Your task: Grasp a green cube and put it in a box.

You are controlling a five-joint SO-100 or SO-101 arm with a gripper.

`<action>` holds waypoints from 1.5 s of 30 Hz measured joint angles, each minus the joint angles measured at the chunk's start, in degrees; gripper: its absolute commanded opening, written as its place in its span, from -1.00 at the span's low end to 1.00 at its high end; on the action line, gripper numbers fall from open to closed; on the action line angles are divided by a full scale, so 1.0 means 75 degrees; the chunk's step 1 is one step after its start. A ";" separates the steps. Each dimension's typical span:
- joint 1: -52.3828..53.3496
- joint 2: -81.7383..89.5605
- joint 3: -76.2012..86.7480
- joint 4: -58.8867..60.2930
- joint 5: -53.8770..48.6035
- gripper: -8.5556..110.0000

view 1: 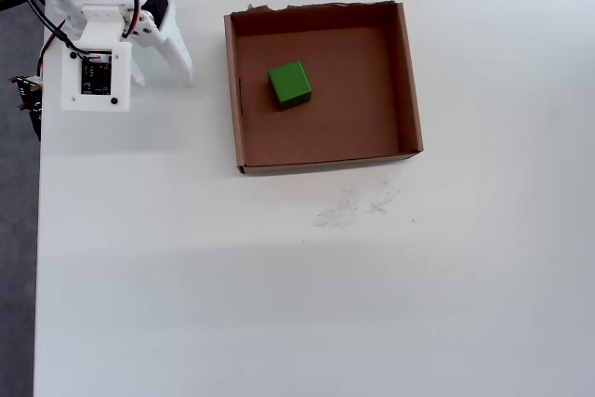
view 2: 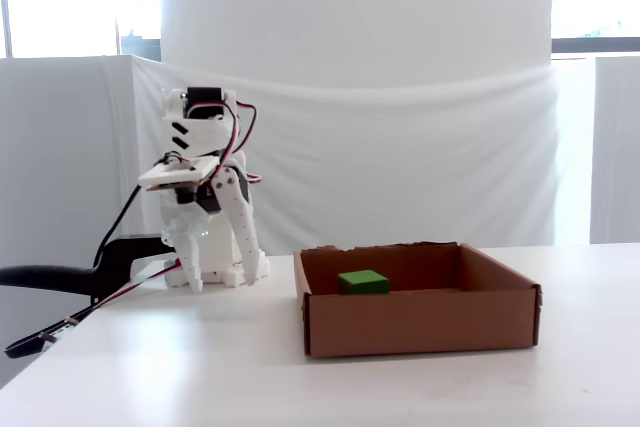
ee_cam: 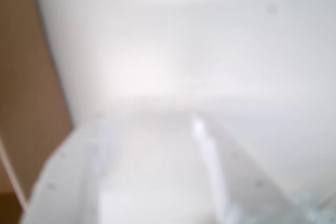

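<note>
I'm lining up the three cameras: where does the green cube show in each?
Wrist view: not in it; blurred white surfaces and the brown box at the left edge.
Overhead view: green cube on the floor of the box, upper left of centre.
Fixed view: cube inside the box, behind its front wall.
Shared landmark: the box.

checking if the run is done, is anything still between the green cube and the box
Nothing visible: the green cube already sits on the floor of the box, left of centre in the overhead view. The gripper is outside the box, left of it.
</note>
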 measured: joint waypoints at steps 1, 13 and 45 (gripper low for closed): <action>0.0000 0.0000 0.0000 0.0000 0.0000 -0.48; 0.0000 0.0000 0.0000 0.0000 0.0070 -0.48; 0.0000 0.0000 0.0000 0.0000 0.0141 -0.48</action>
